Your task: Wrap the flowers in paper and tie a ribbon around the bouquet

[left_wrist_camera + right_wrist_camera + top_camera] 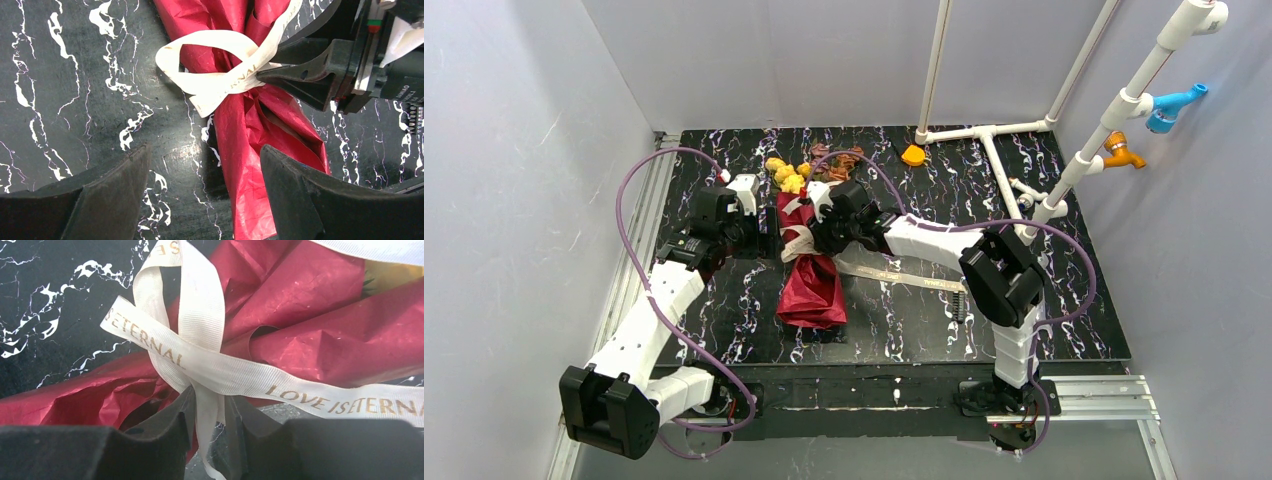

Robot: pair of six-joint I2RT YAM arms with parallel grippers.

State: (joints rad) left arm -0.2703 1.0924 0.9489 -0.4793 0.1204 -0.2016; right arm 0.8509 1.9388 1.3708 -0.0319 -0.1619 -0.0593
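Right jaws clamp the ribbon (207, 365); left jaws hang apart above the paper (250, 150)

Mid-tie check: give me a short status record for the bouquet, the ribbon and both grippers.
bouquet: lying on the table, wide end away from the arm bases
paper: red, gathered into a cone
flowers: sticking out of the wide end
ribbon: looped around the cone's middle, one tail running right across the table
right gripper: pinching a ribbon strand where the strands cross
left gripper: open, beside the cone, holding nothing
knot: strands cross loosely; cannot tell whether it is tied
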